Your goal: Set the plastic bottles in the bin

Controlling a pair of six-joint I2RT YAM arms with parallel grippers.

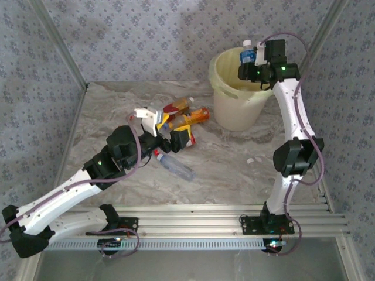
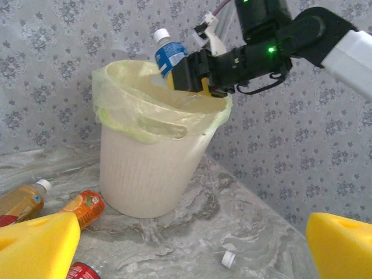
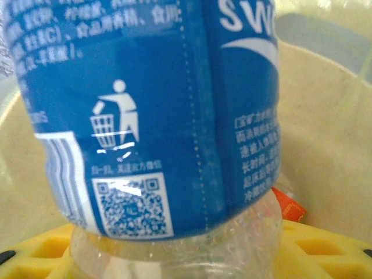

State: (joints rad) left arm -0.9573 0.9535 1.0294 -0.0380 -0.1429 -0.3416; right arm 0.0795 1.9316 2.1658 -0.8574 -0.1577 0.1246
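Blue-labelled bottle (image 2: 169, 56) clamped in right gripper (image 2: 195, 74), held over bin (image 2: 148, 168) mouth near rim, long axis tilted off upright (cap up). Left gripper (image 2: 189, 232) spread, empty, beside loose bottles (image 1: 183, 116).

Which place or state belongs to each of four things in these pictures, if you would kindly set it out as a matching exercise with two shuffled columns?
Things:
1. blue-labelled bottle
2. bin
3. orange bottle
4. loose white cap

Places or states:
A. lying on the table near the bin's base
B. held in the right gripper over the bin
C. lined with a yellow-green bag
D. on the table by itself, nearer the arms than the bin

Pairs: 1-B, 2-C, 3-A, 4-D
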